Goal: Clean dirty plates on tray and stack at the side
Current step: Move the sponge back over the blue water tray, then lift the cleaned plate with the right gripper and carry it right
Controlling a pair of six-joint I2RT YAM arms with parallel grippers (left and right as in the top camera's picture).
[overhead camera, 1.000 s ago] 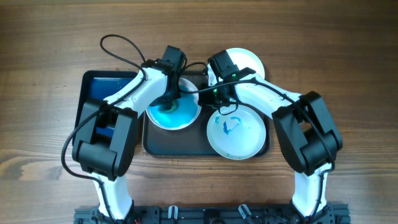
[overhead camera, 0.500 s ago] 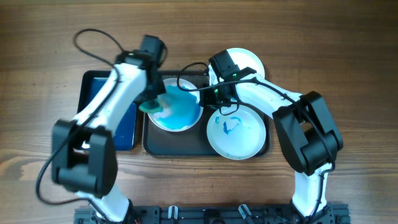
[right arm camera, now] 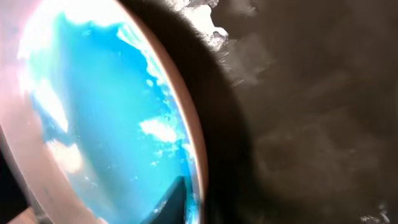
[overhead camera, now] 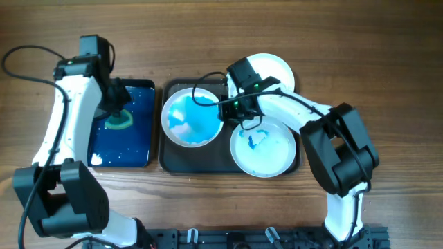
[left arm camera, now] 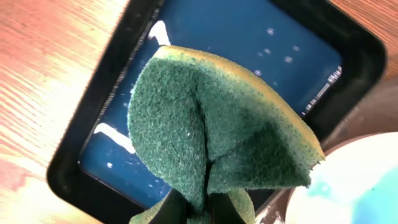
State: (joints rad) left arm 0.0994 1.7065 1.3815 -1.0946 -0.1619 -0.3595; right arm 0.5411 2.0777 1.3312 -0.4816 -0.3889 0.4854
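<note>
A white plate smeared with blue (overhead camera: pixel 192 116) sits on the left of the dark tray (overhead camera: pixel 201 164). My right gripper (overhead camera: pixel 228 109) is shut on that plate's right rim; in the right wrist view one finger (right arm camera: pixel 177 198) lies inside the blue plate (right arm camera: pixel 93 112). A second dirty plate (overhead camera: pixel 263 146) sits on the tray's right. A clean white plate (overhead camera: pixel 275 68) lies over the tray's back right edge. My left gripper (overhead camera: pixel 114 104) is shut on a green sponge (overhead camera: pixel 119 120) over the blue water basin (overhead camera: pixel 138 138). In the left wrist view the folded sponge (left arm camera: pixel 217 137) hangs from my gripper (left arm camera: pixel 198 208).
The basin (left arm camera: pixel 249 37) stands left of the tray, nearly touching it. The wooden table (overhead camera: pixel 387 83) extends to both sides. The right arm's cable loops over the tray's back edge (overhead camera: pixel 208 84).
My left gripper has carried the sponge off the blue plate and left to the basin. The blue paint on the plate is more spread. The right gripper has stayed on the rim.
</note>
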